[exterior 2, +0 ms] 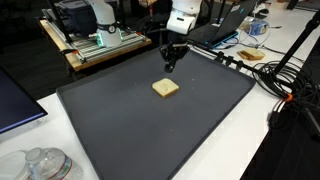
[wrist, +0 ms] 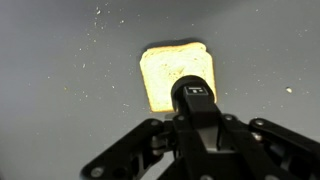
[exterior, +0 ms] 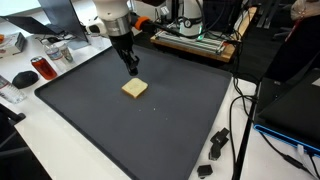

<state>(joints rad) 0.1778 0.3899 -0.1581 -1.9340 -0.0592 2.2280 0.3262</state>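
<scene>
Tool [exterior: 131,68] hovering low, fingers sitting close together, clamping something. Pale bread slice [exterior: 134,88] lying flat on the table [exterior: 90,115], just beneath and ahead.

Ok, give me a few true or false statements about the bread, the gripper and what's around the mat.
1. The bread slice lies flat on the dark mat. True.
2. The gripper has lifted the slice clear of the mat. False: the slice rests on the mat, and the gripper hangs close above its far edge.
3. Two slices lie on the mat. False: both exterior views show only one.
4. Small black parts lie on the white table, off the mat's edge. True.
5. The slice sits at the very corner of the mat. False: it lies well inside the mat.
</scene>
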